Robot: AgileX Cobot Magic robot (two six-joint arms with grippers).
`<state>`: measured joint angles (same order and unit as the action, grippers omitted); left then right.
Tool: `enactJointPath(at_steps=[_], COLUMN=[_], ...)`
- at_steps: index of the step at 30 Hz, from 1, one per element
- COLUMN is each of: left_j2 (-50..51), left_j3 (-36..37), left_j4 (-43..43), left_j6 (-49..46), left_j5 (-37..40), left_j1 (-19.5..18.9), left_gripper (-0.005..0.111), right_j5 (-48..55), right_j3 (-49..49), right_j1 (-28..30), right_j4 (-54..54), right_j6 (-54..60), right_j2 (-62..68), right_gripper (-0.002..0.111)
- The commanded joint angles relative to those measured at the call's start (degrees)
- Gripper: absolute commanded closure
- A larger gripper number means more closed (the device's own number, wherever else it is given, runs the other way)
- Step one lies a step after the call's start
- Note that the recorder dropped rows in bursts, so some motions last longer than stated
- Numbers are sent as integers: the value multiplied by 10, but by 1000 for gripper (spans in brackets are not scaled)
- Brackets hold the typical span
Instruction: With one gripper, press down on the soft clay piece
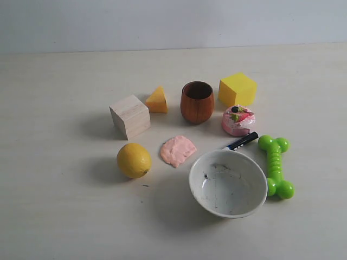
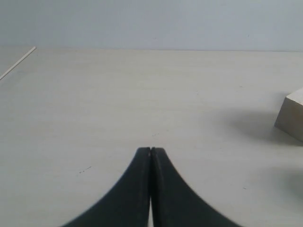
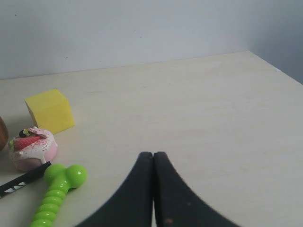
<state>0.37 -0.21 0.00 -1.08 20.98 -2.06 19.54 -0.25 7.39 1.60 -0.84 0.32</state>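
Note:
The soft clay piece, a flat pale salmon-pink blob, lies on the table in the exterior view between the lemon and the white bowl. Neither arm shows in that view. In the left wrist view my left gripper is shut, empty, over bare table, with a corner of the wooden block off to one side. My right gripper is also shut and empty in the right wrist view, apart from the green toy bone. The clay is out of both wrist views.
Around the clay stand a wooden block, an orange wedge, a brown wooden cup, a yellow cube, a pink toy cake, a black marker and a green toy bone.

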Motion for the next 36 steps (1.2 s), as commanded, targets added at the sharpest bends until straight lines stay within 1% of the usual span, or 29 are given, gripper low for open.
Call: enactJointPath(at_steps=[1,10,11,13,14,16,17,18,23,25,26,28,30,32,35,36], left_j2=[-4,-4,-4,-4,-4,-4,-4,-4,-4,-4,-4,-4,-4,11,69,102], left_j3=[2,2,2,2,2,2,2,2,2,2,2,2,-21,-65,-152,-194], left_j4=[-8,-8,-8,-16,-25,-25,-25,-25,-25,-25,-25,-26,-26,-26,-26,-26], left_j6=[-3,-3,-3,0,0,0,0,0,-1,-14,0,60,70,74,99,109], left_j5=[-5,-6,-21,-87,-147,-233,-252,-268,-273,-294,-306,-311,-303,-291,-255,-235], left_j1=[3,3,3,3,3,3,3,3,3,3,3,3,3,3,3,4], left_gripper=[107,107,107,107,107,107,107,107,107,107,107,107,107,107,107,107], right_j5=[-4,-4,-4,-4,-4,-4,-4,-4,-4,-4,-4,-4,-4,-4,-4,-4], right_j3=[3,3,3,3,3,3,3,3,3,3,3,3,3,3,3,3], right_j1=[-1,-1,-1,-1,-1,-1,-1,-1,-1,-1,-1,-1,-1,-1,-1,-1], right_j4=[0,0,0,0,0,0,0,0,0,0,0,0,0,0,0,0], right_j6=[2,2,2,2,2,2,2,2,2,2,2,2,2,2,2,2], right_j2=[-3,-3,-3,-3,-3,-3,-3,-3,-3,-3,-3,-3,-3,-3,-3,-3], right_gripper=[108,108,108,108,108,108,108,108,108,108,108,108,108,108,108,108])
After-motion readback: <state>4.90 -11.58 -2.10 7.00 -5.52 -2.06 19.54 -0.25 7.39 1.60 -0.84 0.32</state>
